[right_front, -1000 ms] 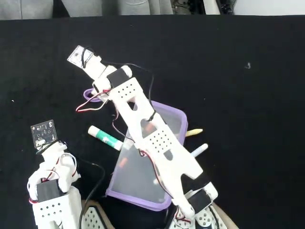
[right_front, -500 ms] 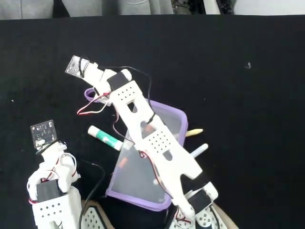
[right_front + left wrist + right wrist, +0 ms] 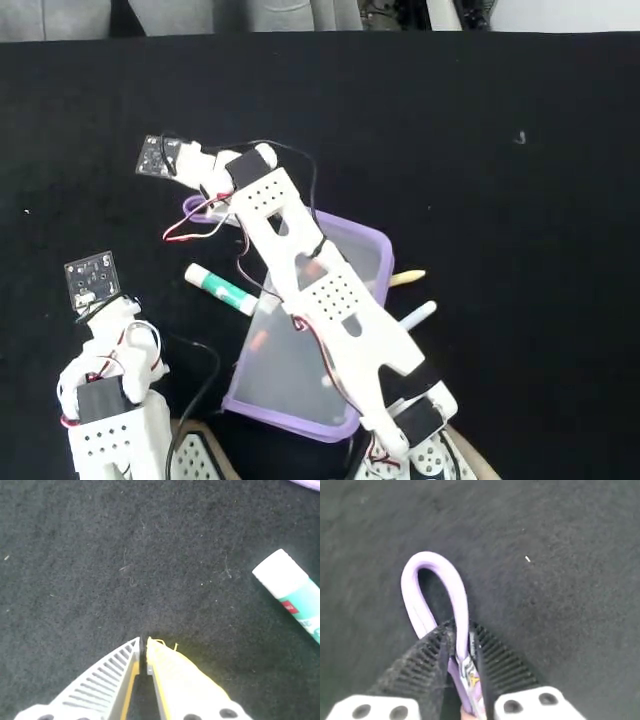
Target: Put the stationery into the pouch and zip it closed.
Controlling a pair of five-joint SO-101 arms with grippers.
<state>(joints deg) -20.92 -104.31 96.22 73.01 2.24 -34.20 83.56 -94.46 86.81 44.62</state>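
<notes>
Right claw point(image 3: 462, 647) gripped the pouch point(image 3: 372, 240) by its loop point(image 3: 431, 562); left claw point(image 3: 144, 650) sat closed. With the glue stick point(image 3: 222, 290) lying beside the pouch, packing likely came next.

A table point(image 3: 520, 200) covered in black, felt-like cloth flecked with a few pale specks point(image 3: 519, 138) lies under even light, and beyond its far edge runs a narrow strip of grey shapes point(image 3: 170, 15) and a white surface point(image 3: 560, 12).

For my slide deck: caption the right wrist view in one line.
Right pincer shut on the purple loop, over the black table.
</notes>
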